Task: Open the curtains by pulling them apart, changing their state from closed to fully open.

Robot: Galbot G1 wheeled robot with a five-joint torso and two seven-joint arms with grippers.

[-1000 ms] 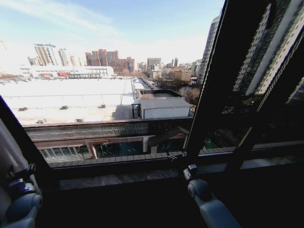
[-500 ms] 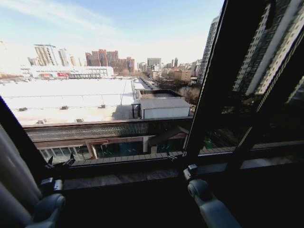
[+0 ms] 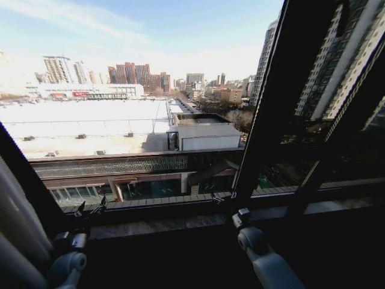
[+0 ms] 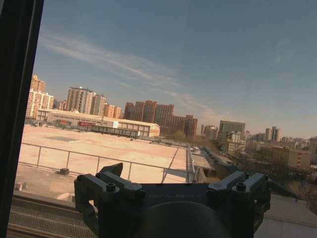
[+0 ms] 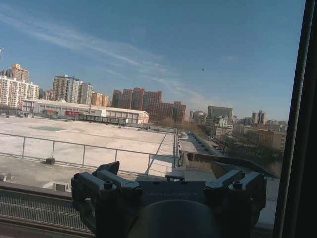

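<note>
Beyond the glass lies a sunlit city: a broad pale rooftop (image 3: 84, 123), a row of reddish-brown towers (image 3: 137, 74) on the skyline, and blue sky streaked with thin cloud. Dark window frame bars (image 3: 274, 102) slant across the right half of the head view, and a grey stone sill (image 3: 156, 226) runs along the foot of the pane. What can be seen of the curtains (image 3: 17, 229) is a pale, cream-grey bunch of pleated fabric gathered at the lower left edge of the head view, beside the dark left frame bar, with the central pane uncovered. Just to the right of that bunch, the left end effector (image 3: 90, 210) is raised in front of the sill, its two dark fingers apart with nothing between them and clear of the fabric. In the left wrist view the left end effector (image 4: 173, 191) points out at the rooftop, its finger mounts spread wide at either side and a dark frame edge along one border. Near the middle of the sill, the right end effector (image 3: 225, 198) sits at the base of the slanted frame bar, its grey arm reaching up from below; whether its fingers are apart or together I cannot tell in the head view. In the right wrist view the right end effector (image 5: 168, 191) has its finger mounts set wide apart and faces the same skyline, holding nothing.
</note>
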